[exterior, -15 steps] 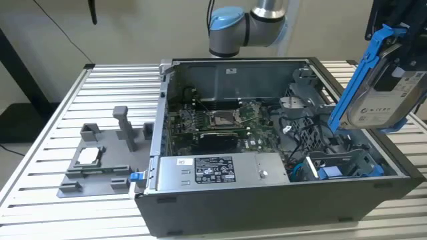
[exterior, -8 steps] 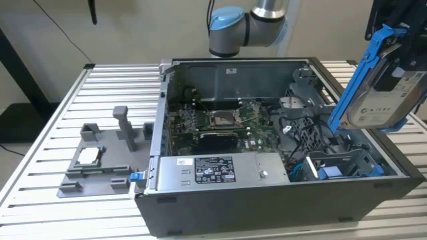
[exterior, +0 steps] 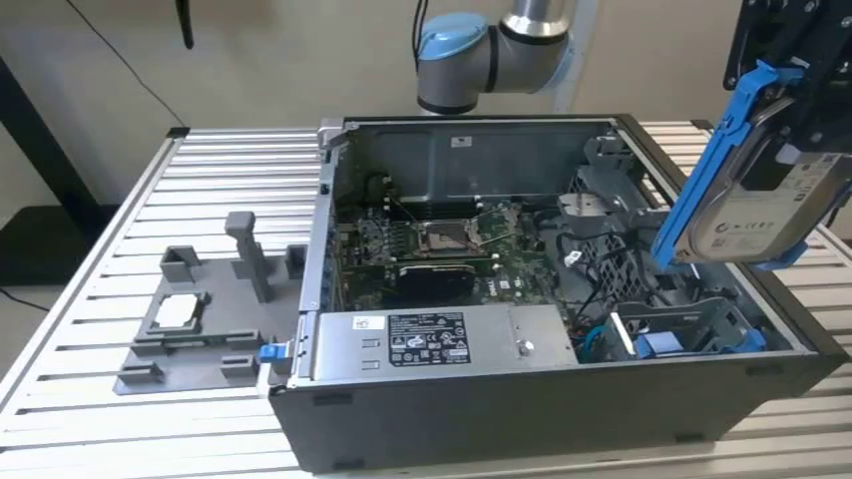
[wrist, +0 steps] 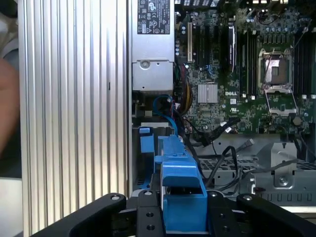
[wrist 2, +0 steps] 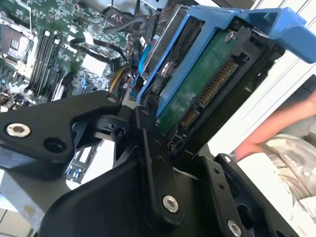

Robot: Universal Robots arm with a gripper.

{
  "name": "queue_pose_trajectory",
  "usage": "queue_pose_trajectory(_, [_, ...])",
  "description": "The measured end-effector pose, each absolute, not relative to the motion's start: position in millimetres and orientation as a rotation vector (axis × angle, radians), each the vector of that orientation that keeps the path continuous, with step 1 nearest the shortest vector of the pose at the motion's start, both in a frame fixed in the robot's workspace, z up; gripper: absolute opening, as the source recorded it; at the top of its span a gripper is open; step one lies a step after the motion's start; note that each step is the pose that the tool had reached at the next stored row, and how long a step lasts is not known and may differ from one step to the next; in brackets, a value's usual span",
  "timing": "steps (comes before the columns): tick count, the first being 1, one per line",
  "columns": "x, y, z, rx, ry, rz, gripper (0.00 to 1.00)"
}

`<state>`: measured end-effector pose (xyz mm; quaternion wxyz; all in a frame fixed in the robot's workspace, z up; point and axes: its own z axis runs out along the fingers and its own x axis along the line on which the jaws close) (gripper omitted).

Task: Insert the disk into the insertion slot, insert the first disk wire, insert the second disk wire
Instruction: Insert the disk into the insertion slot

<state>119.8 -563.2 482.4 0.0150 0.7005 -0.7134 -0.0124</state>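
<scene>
**Item 1, my pincer [exterior: 772, 150].** Closed on the disk [exterior: 752, 215], gripping it across its blue carrier [exterior: 712, 165]. In the exterior view I hold it in the air, steeply tilted, above the computer case [exterior: 533, 419] at the exterior view's right and clear of the case walls. The picture's edge cuts off my pincer's upper part.

**Item 2, the disk, by view.**
- Exterior view: the silver face with its white label, partly covered by one black finger and cut by the picture's edge.
- Second wrist view: the other face, a green circuit board [wrist 2: 197, 94] with a row of connector contacts, framed in blue.
- First wrist view: the disk edge-on, a blue slab between my black links.

**Item 3, the insertion slot [exterior: 692, 321].** A grey bay with blue tabs in the case's near corner, below the disk and apart from it. The case wall hides its lower part.

**Item 4, cables [wrist: 217, 131].** Dark leads lie between the power-supply box [wrist: 153, 49] and the motherboard [wrist: 247, 74]. I cannot tell which of them are the disk wires.

**Item 5, the bench [exterior: 213, 170].** Slatted metal. It carries the case and a grey fixture [exterior: 200, 319], which sits beside the case at the exterior view's left.

**Item 6, a person's arm [wrist 2: 276, 128].** Blurred, beyond the disk in the second wrist view.
</scene>
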Motion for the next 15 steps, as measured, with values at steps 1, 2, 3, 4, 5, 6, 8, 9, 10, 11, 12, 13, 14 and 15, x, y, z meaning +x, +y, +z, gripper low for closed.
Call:
queue_pose_trajectory(1, [119.7, -563.2, 480.6, 2.18, -2.22, -0.038, 0.33])
queue_pose_trajectory(2, [119.7, -563.2, 478.8, 2.18, -2.22, -0.038, 0.33])
queue_pose_trajectory(3, [119.6, -563.2, 477.0, 2.18, -2.22, -0.038, 0.33])
queue_pose_trajectory(4, [119.1, -563.2, 475.1, 2.179, -2.221, -0.038, 0.33])
queue_pose_trajectory(5, [118.1, -562.9, 473.3, 2.177, -2.223, -0.038, 0.33])
queue_pose_trajectory(6, [116.8, -562.3, 471.7, 2.174, -2.226, -0.038, 0.33])
queue_pose_trajectory(8, [116.2, -562.2, 467.8, 2.172, -2.229, -0.038, 0.33])
queue_pose_trajectory(9, [116.2, -562.2, 466.1, 2.172, -2.229, -0.038, 0.33])
queue_pose_trajectory(10, [116.2, -562.2, 464.3, 2.172, -2.229, -0.038, 0.33])
queue_pose_trajectory(11, [116.2, -562.2, 462.4, 2.173, -2.228, -0.038, 0.33])
queue_pose_trajectory(12, [116.1, -562.2, 460.6, 2.179, -2.222, -0.038, 0.33])
queue_pose_trajectory(13, [116.2, -562.2, 458.8, 2.186, -2.215, -0.038, 0.33])
queue_pose_trajectory(14, [116.2, -562.3, 456.9, 2.187, -2.214, -0.038, 0.33])
queue_pose_trajectory(15, [116.2, -562.4, 455.1, 2.187, -2.214, -0.038, 0.33])
